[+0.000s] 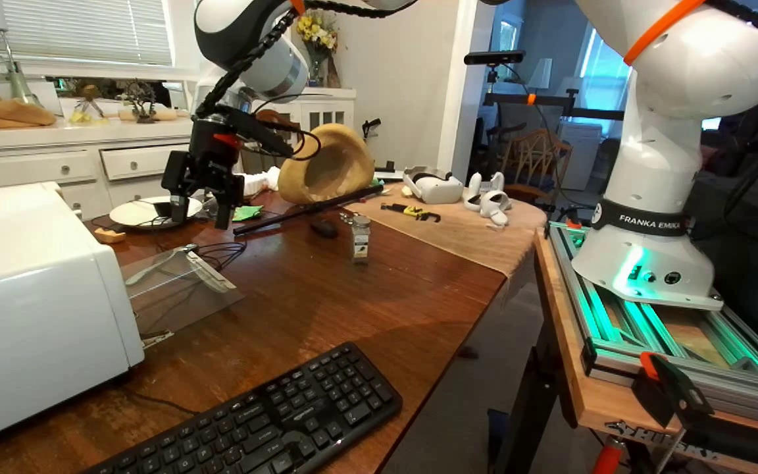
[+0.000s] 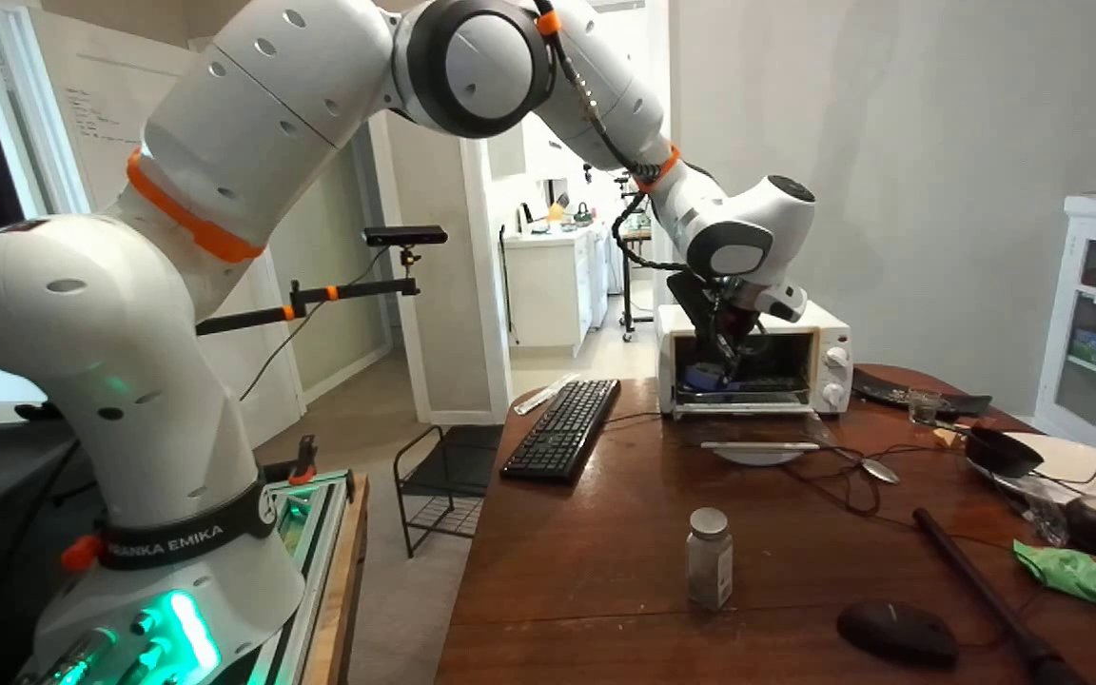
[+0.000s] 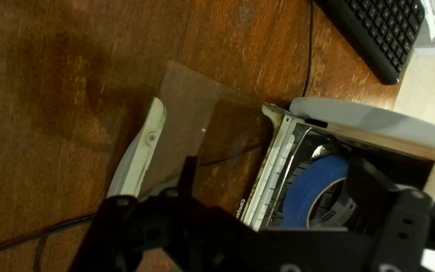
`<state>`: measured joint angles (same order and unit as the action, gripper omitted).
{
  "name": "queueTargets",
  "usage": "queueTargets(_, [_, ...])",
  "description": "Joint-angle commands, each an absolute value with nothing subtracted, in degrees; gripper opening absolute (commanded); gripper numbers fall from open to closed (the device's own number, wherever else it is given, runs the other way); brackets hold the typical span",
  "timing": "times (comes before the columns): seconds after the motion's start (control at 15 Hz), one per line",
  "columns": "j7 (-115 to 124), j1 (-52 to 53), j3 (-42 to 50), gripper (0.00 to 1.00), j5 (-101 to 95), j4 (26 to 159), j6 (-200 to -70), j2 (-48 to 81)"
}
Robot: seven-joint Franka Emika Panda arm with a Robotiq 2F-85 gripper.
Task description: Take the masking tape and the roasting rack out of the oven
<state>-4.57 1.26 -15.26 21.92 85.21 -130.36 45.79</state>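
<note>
One pincer (image 1: 201, 216), fingers set wide apart, hangs above the table (image 1: 300, 296) in an exterior view, on the door side of the white oven (image 1: 37, 322). Glass door (image 1: 188, 306) lowered. Oven mouth turned away from this camera; contents hidden. Black keyboard (image 1: 267, 421) lies on the table near the oven.

In an exterior view, knobs (image 2: 833, 393) mark one side of the oven front. Masking tape (image 2: 703, 376), blue, is inside, toward the side away from the knobs. Pincer stands before the mouth, partly covering it, just beside the tape as seen here; depth between them cannot be judged.

Wrist view: fingers well spread here too. Tape shows between them, over the roasting rack (image 3: 300, 169), whose thin wires appear beside the roll and through its hole. One finger overlaps the glass door, the other the roll's edge deeper in the oven. Whether it touches: cannot tell.
</note>
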Motion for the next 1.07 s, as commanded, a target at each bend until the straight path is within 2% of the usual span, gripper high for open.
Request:
queueTargets(0.0, [-1.5, 2.3, -14.5, 1.0, 23.9, 82.0, -132.1, 49.2])
queueTargets(0.4, [5.9, 3.9, -16.0, 1.0, 28.1, 69.2, -133.3, 61.6])
queueTargets(1.0, [10.2, 7.9, -18.0, 1.0, 27.5, 52.7, -135.6, 72.5])
